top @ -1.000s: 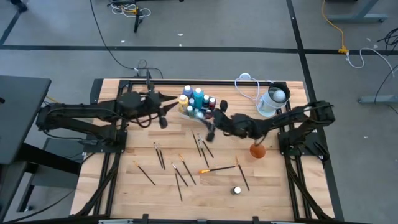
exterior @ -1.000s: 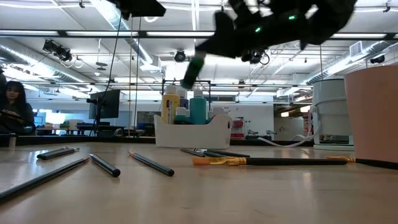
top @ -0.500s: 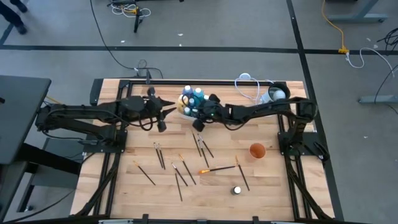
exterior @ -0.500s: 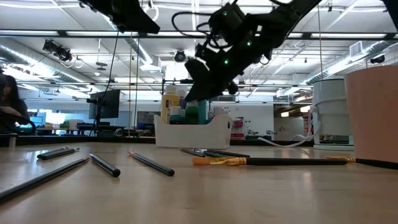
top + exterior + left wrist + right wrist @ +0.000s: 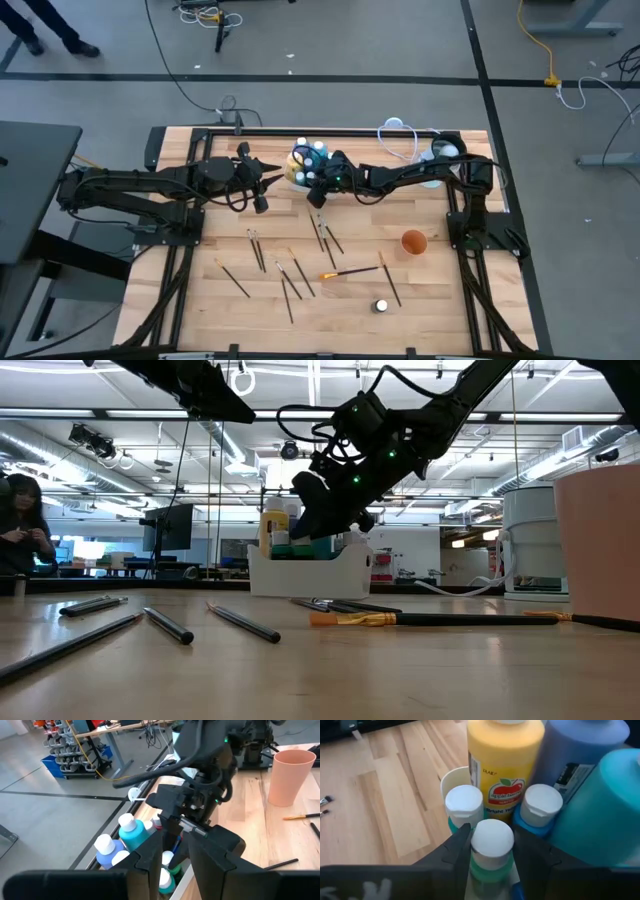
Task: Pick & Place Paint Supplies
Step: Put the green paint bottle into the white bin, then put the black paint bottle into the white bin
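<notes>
Green paint shows under the white cap of the small bottle that sits between the right gripper's two fingers, low over the white caddy at the far middle of the table. I cannot tell whether the fingers are pressing it or have let go. Close around it stand a yellow bottle, a blue bottle and a teal bottle, so there is little room. Such a bottle looks light and stiff, its plastic smooth and likely slippery; the body just under the cap seems the safest hold. Loose brushes lie scattered on the near boards, thin and easy to roll. Just beside the caddy, the left gripper waits, fingers slightly parted and empty.
</notes>
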